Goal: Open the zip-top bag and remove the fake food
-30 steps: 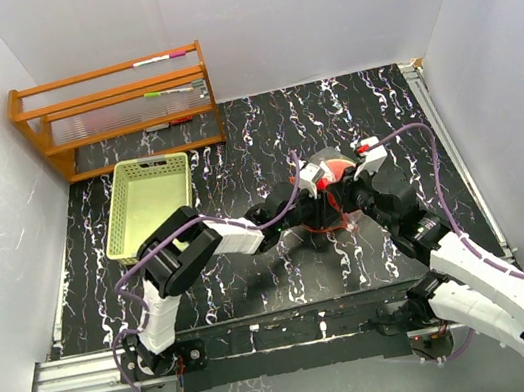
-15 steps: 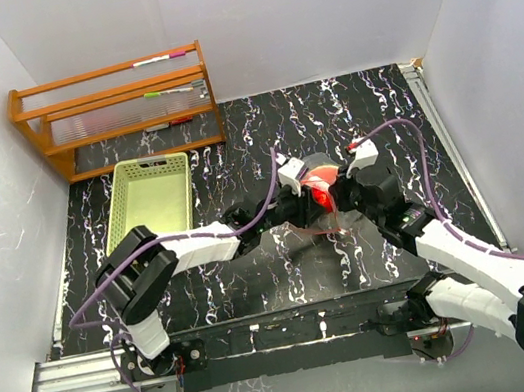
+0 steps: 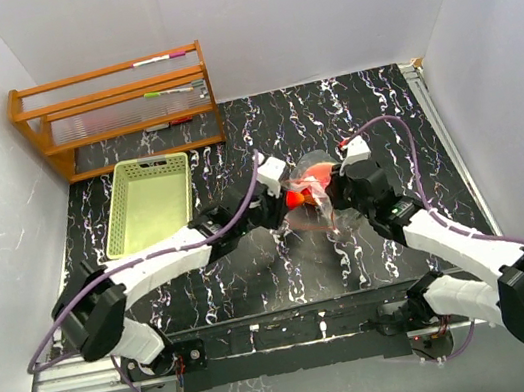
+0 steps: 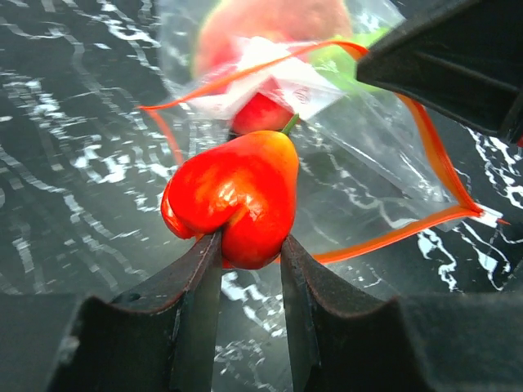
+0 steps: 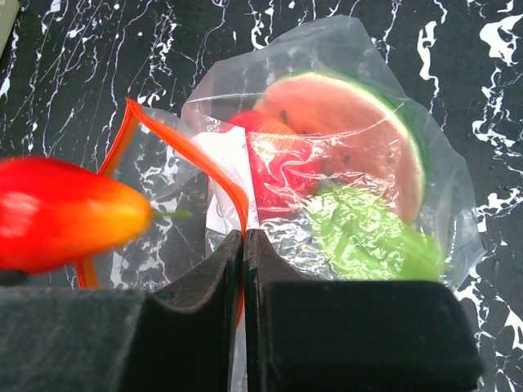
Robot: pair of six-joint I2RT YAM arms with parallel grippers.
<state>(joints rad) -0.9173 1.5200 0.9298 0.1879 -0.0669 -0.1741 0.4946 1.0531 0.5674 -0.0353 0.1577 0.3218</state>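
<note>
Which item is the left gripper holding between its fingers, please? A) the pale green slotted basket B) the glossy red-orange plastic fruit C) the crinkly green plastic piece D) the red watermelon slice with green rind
B: the left wrist view shows the left gripper's two fingers clamped on the glossy red-orange plastic fruit at the mouth of the clear zip-top bag, with the watermelon slice inside it.

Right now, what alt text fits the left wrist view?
The left claw grips a red toy fruit just outside the open mouth of the clear zip-top bag, which the right claw holds by its edge above the black marbled table. More toy food sits blurred inside the bag.
</note>
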